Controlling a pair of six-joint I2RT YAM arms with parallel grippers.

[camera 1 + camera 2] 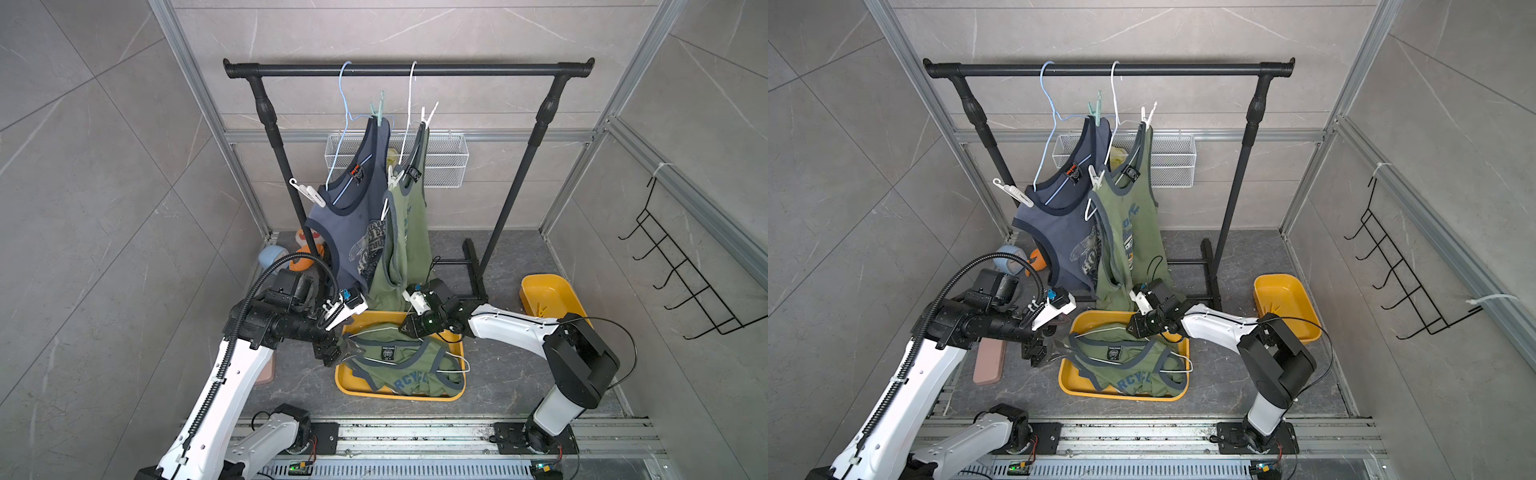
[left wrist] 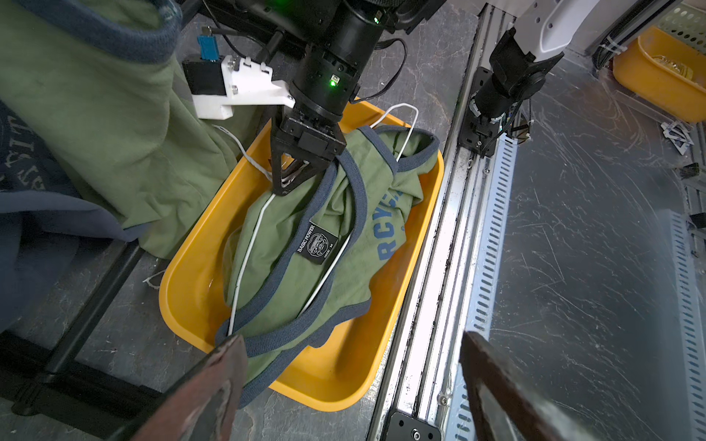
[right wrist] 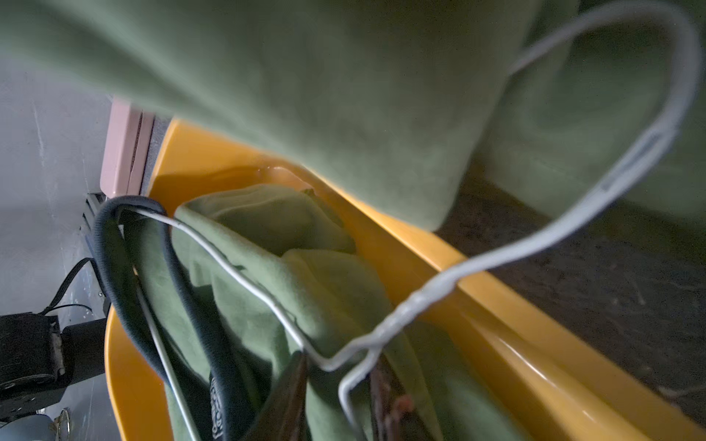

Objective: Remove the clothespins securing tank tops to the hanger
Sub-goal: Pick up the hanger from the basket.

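My left gripper (image 2: 351,338) stands wide open and empty at the left end of the big yellow tray (image 2: 172,286), just beside a shoulder of the olive tank top (image 2: 275,298) lying in it. My right gripper (image 2: 289,179) is down at the tray's far side, jaws narrow about the neck of that top's white wire hanger (image 3: 431,294). The wire runs between them in the right wrist view, but I cannot tell whether they pinch it or merely flank it.

I see no pin on this top, so I judge it finished. The remaining work hangs from the black rail (image 1: 407,70): a mint clothespin (image 1: 379,109) and a white clothespin (image 1: 307,193) on the navy tank top (image 1: 353,216), and further white clothespins (image 1: 428,114) on the hanging olive tank top (image 1: 409,232).

Next I must make sure the right jaws are off the wire and lift both arms clear of the tray. Then I bring one gripper onto a pin's tail prongs and squeeze. The low white pin on the navy shoulder looks handiest for my left arm.
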